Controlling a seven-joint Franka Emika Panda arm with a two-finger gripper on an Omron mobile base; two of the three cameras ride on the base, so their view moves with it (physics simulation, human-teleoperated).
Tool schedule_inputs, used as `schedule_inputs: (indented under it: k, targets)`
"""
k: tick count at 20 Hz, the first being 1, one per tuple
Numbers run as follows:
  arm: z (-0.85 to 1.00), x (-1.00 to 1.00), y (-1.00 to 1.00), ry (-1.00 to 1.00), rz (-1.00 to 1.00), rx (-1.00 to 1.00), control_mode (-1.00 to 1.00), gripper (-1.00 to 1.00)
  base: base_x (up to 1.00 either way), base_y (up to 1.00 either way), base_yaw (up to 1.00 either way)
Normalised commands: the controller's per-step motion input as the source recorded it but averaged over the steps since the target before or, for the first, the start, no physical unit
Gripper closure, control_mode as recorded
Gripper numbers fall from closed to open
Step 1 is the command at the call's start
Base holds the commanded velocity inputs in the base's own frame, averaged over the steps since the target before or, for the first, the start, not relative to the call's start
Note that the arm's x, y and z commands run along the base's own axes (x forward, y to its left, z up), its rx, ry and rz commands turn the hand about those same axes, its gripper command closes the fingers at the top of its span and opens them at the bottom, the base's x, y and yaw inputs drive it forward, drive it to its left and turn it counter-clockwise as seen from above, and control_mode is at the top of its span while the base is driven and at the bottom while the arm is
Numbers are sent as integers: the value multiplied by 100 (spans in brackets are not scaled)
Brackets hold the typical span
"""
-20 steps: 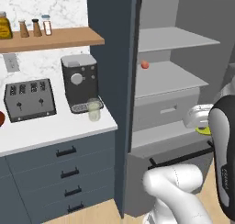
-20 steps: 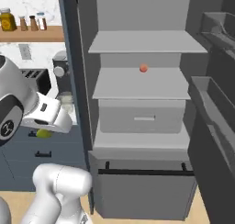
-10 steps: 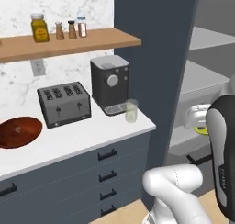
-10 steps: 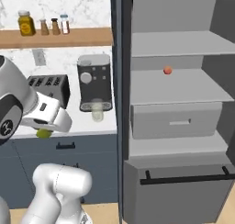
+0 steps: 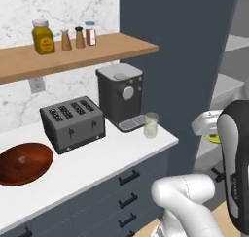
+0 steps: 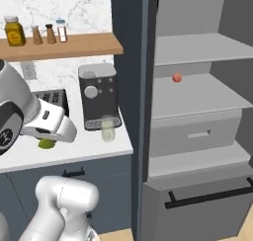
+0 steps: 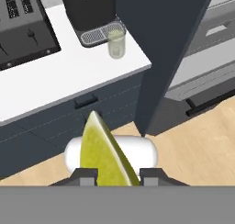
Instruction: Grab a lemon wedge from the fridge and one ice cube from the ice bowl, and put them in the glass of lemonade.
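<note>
Clearly the gripper [image 7: 114,177] pinches the lemon wedge [image 7: 103,153] above the floor, well apart from the glass of lemonade [image 7: 116,42] on the counter [image 7: 55,76].

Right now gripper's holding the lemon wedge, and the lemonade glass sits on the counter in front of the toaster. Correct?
Not quite. The gripper does hold the lemon wedge, but the glass of lemonade stands on the counter in front of the coffee machine, by its drip tray, not the toaster. The left base view shows it.
</note>
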Motion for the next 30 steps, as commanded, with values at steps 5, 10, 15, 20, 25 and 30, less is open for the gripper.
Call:
schedule_inputs:
  k: [5,10,15,20,25,30]
  targets:
    - [0,0,0,0,0,0,100,100,59,20,-16]
    - [0,0,0,0,0,0,100,100,32,27,-18]
    - [0,0,4,-3,-7,-2,-100,100,2,1,-3]
    - [2,3,10,-11,-5,-9,-100,100,0,0,0]
    - [0,59,2,-3,-2,-5,-100,100,0,0,0]
    - [-21,100,0,0,0,0,-100,100,0,0,0]
